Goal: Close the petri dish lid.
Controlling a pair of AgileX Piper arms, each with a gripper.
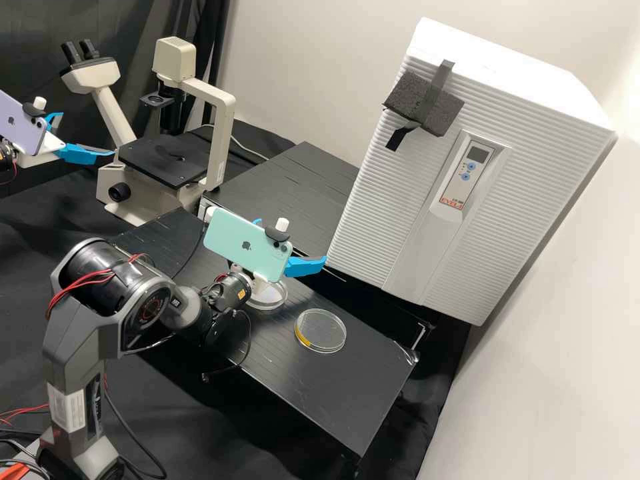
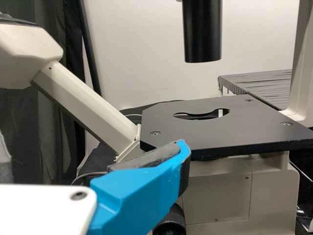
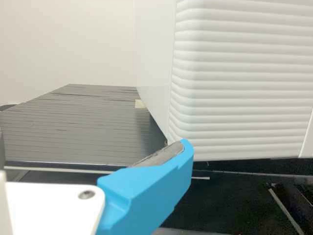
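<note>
Petri dish: lying flat on your black bench, clear, with an orange-yellow patch along its side. A second round clear piece sits near it on the same bench, apart from it, partly hidden by the right arm's hardware. You can't tell from here which is base and which is lid, or whether the marked one is covered.

Your right gripper is above the bench, near the second piece. Its blue fingers stand well apart, nothing between them that you can see. Exact spread: can't tell, the mint-green phone on its mount hides part of it. In the right wrist view one finger shows in front of the ribbed white cabinet.

Your left gripper is up by the microscope, well apart from the dish. Fingers spread, no object seen in it; you can't read the full gap. A purple phone rides on that arm. In the left wrist view you get one finger near the microscope's flat black stage, which has a cutout in it.

Farther out: a dark foam block is taped to the cabinet, above its small control panel.
</note>
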